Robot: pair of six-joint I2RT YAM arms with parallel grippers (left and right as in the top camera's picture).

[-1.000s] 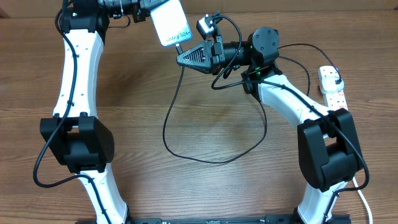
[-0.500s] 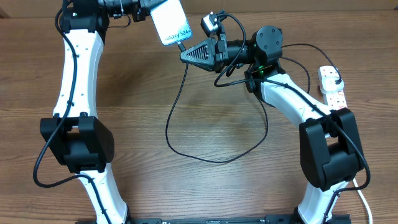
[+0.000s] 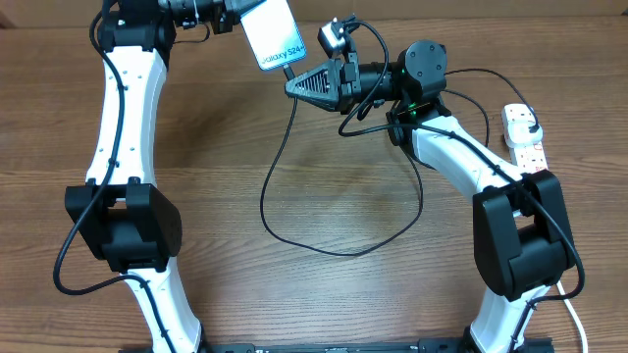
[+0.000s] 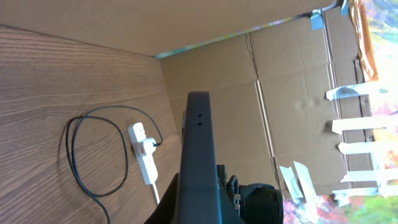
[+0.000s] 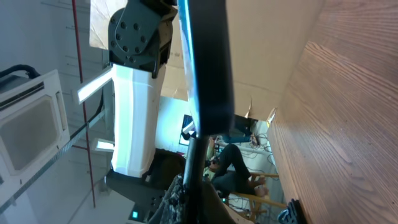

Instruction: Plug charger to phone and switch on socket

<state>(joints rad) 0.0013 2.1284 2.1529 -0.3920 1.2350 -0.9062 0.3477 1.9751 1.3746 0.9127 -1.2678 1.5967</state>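
Overhead view, left to right.

Left gripper (image 3: 228, 14), at the top edge, left of centre: jaws clamped on the upper end of the phone (image 3: 271, 35). The phone is held clear of the table (image 3: 206, 127), screen up and tilted, with its lower end pointing toward the frame centre.

Right gripper (image 3: 291, 87), just below and right of the phone's lower end: jaws narrow, pinched on the connector end of the charger (image 3: 262, 204). The connector meets the phone's lower edge. Whether it is fully seated cannot be told.

From the right gripper the cable drops to the table and forms a wide loop across the centre.

Socket (image 3: 524, 137): lies flat at the right edge, at about mid-height, beside the right arm. The charger's white plug sits in its upper end. Switch position cannot be read.
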